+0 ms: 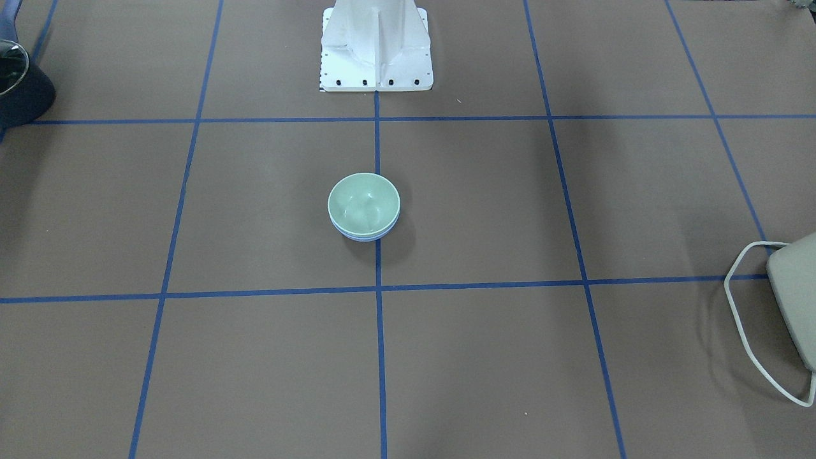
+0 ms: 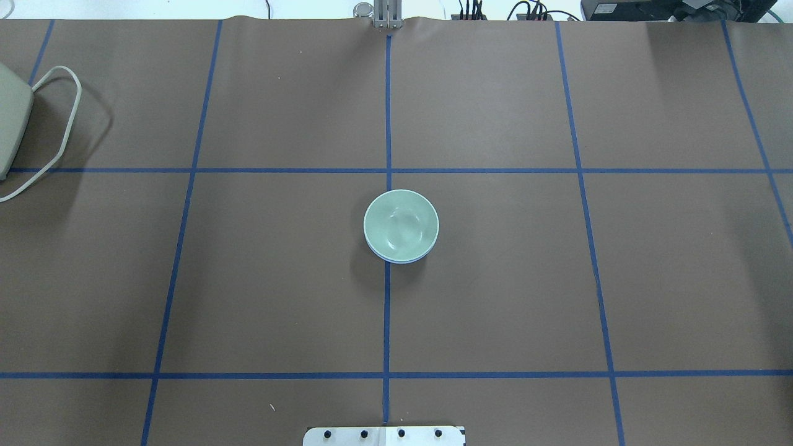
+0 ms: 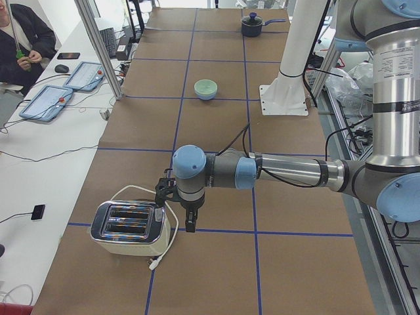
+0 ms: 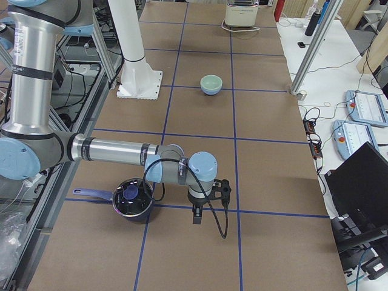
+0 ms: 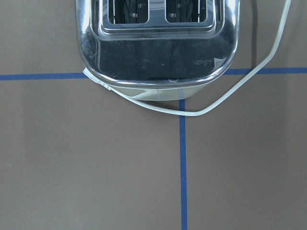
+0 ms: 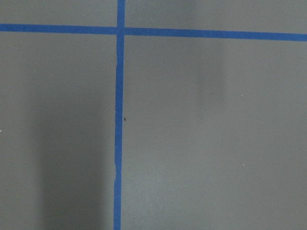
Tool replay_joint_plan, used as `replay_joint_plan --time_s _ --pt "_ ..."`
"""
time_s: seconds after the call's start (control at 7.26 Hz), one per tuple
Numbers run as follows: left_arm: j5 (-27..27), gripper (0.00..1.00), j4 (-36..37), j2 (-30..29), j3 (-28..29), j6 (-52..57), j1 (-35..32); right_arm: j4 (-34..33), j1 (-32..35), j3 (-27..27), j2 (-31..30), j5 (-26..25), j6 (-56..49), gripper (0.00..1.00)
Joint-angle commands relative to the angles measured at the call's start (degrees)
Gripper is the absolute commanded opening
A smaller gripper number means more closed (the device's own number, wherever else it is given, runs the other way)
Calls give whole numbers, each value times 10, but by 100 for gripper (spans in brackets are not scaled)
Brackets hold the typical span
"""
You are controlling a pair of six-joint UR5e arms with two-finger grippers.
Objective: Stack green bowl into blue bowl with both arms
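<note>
The green bowl (image 1: 363,204) sits nested inside the blue bowl (image 1: 368,238) at the middle of the table, on a blue tape line. Only the blue bowl's rim shows below the green one in the overhead view (image 2: 399,260); the green bowl (image 2: 401,223) fills it. Both arms are far from the bowls. My left gripper (image 3: 190,226) hangs over the table beside the toaster, seen only in the exterior left view. My right gripper (image 4: 196,217) hangs beside a dark pot, seen only in the exterior right view. I cannot tell whether either is open or shut.
A chrome toaster (image 3: 128,226) with a white cord stands at the table's left end, under the left wrist camera (image 5: 158,38). A dark pot (image 4: 132,200) with a blue handle stands at the right end. The white pedestal (image 1: 376,44) is behind the bowls.
</note>
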Motion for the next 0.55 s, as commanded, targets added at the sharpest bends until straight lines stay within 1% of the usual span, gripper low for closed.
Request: replay_joint_plan --time_s 0.0,0.41 --pt "-1 99 0 5 0 0 0 0 0 0 0 0 0 100" --pt "-1 99 0 9 0 -1 0 0 0 1 0 0 -1 100"
